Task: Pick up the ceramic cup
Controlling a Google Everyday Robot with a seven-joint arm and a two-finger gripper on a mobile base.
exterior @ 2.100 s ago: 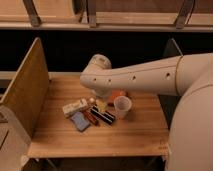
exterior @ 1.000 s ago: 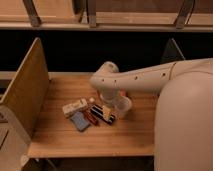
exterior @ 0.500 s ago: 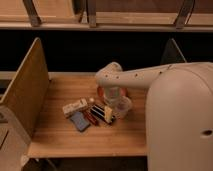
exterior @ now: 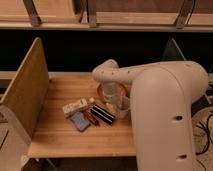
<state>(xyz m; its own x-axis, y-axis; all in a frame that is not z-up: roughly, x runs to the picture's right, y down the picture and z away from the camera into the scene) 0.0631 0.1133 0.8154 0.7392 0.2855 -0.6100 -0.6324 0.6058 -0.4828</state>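
Gripper (exterior: 116,102) sits low over the wooden table (exterior: 60,135), at the end of the white arm (exterior: 165,100) that bends in from the right and fills much of the view. The arm's wrist and forearm cover the tool; cannot tell whether it is spread or pressed together.

Ceramic cup (exterior: 123,106): only a pale sliver shows, just right of and below the gripper, touching or very nearly touching it. An orange bowl shows on the table behind the gripper. Whether the cup stands on the table or is lifted cannot be told.

Left of the gripper, close by: a dark striped packet (exterior: 102,114), lying flat. Further left, a white box (exterior: 75,107), tilted. Below that box, a blue sponge-like pad (exterior: 79,121), also flat on the wood.

Well to the left of the gripper, a wooden side panel (exterior: 25,90) stands upright along the table edge.
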